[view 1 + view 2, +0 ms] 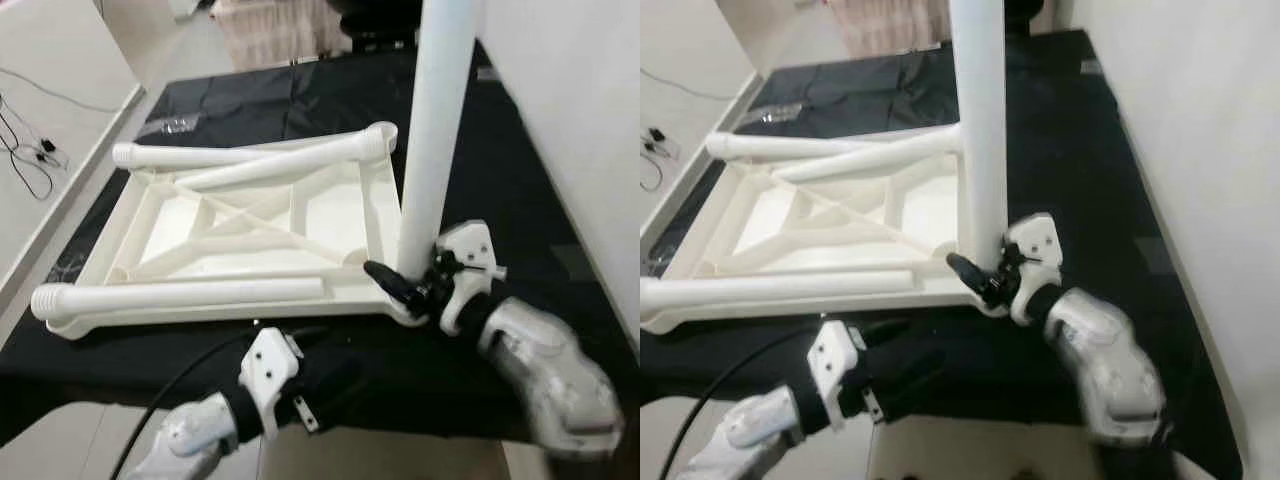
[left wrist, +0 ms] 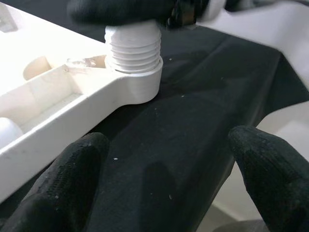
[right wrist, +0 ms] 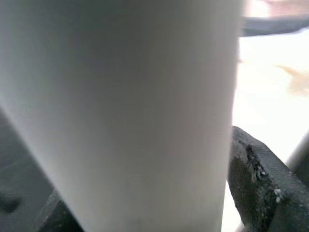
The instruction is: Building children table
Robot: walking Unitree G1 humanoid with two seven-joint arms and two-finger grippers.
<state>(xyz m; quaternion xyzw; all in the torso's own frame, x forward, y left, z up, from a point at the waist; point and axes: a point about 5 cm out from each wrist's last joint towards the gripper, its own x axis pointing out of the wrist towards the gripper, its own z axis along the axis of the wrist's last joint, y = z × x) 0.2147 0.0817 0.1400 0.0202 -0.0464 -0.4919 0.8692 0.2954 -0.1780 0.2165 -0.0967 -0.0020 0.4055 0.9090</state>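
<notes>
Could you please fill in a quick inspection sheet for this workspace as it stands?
Surface: black cloth covers the worktop.
Job's things: white tabletop lies underside up; three legs lie on it; upright leg stands in its near right corner socket, threads showing.
Clutter: clear plastic on the cloth, far left.
Hands: right hand grips the upright leg's base; left hand open, near the front edge.
Cables: black cables against the wall, left.
Surroundings: white wall, right.

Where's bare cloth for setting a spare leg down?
Free: most of the black cloth beyond the tabletop, and the strip between its right rim and the wall. Crowded: the near corner, where the right gripper holds the upright leg.
</notes>
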